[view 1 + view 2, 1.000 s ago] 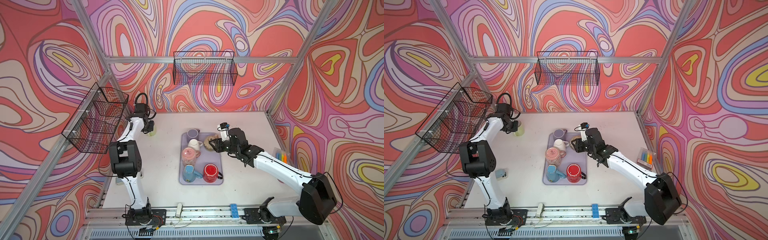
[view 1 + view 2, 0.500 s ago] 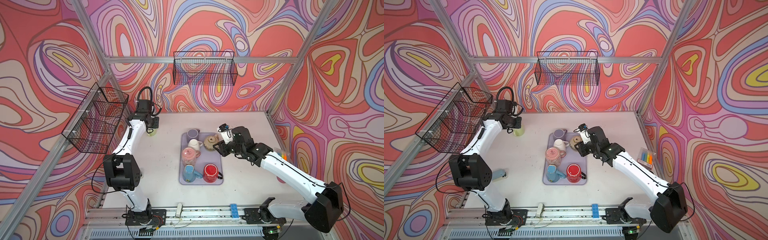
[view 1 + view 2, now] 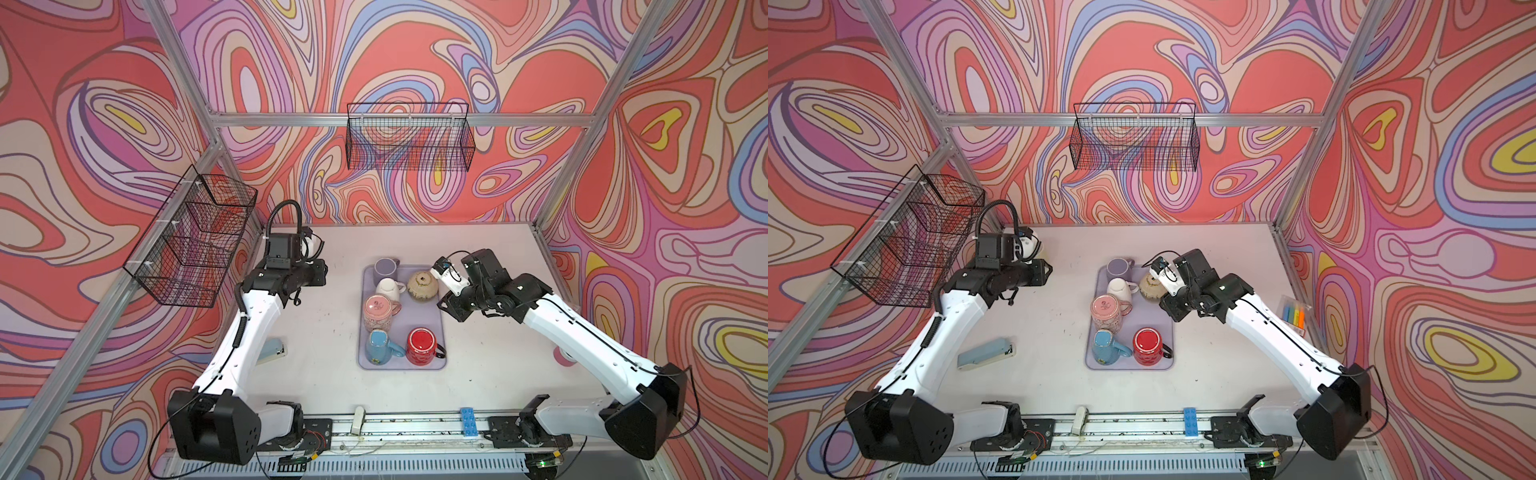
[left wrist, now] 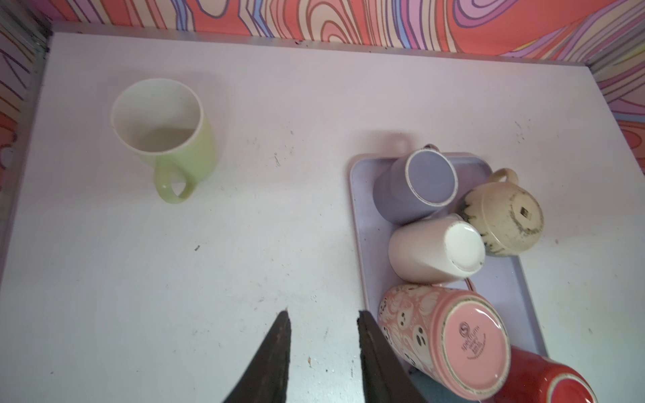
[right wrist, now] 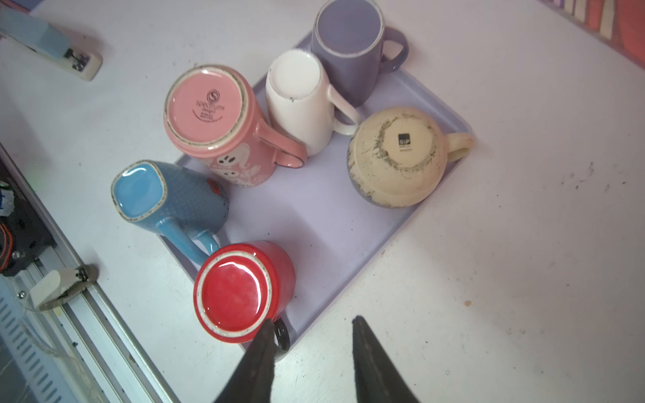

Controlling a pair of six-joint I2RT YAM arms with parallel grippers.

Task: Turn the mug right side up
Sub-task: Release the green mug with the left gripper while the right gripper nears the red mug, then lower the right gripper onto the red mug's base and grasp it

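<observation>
Currently left claw (image 4: 324,314) part-open, empty; right claw (image 5: 312,321) likewise.

White arm links (image 3: 253,328), black joints (image 3: 216,428) — looped black cables (image 3: 286,206), dark tapered fingers (image 4: 275,356)

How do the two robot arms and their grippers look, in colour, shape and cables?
Both arms, left arm and right arm, have white links with black joint housings and black wrists. A black cable loops above the left wrist. The left gripper and right gripper each have two dark, tapering, pointed fingers.
</observation>
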